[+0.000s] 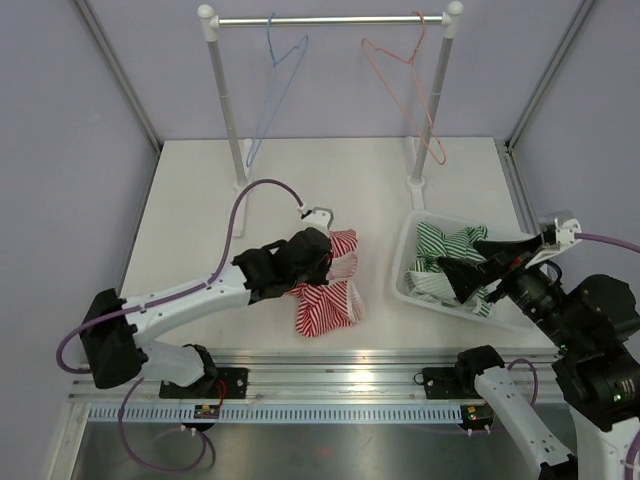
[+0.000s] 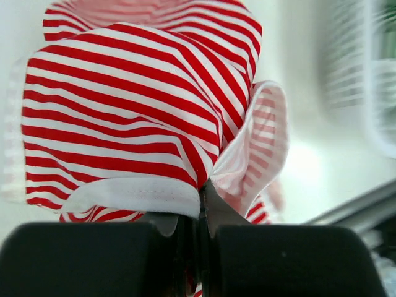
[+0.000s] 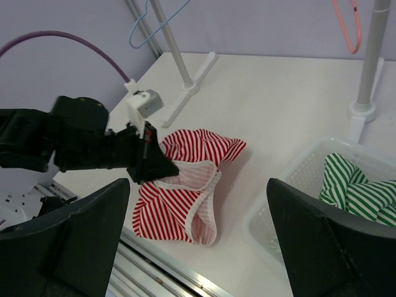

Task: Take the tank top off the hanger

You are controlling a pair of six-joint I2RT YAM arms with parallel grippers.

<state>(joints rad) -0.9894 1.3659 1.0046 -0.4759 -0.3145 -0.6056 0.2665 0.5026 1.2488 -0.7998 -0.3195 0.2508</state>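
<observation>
The left end effector is pinched closed on a fold of the red-striped tank top, which hangs bunched from its tips above the surface. The right end effector hangs wide apart, with the basket well below it.

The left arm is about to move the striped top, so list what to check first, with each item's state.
1. Left pincer shut on the red-striped tank top: ok.
2. Tank top off the hangers; the blue hanger and pink hanger hang bare on the rail: ok.
3. Right pincer open and apart from the tank top, over the white basket: ok.
4. How many fabric layers the left pincer has pinched: cannot tell.
5. Tank top held above the table, outside the basket: ok.
</observation>
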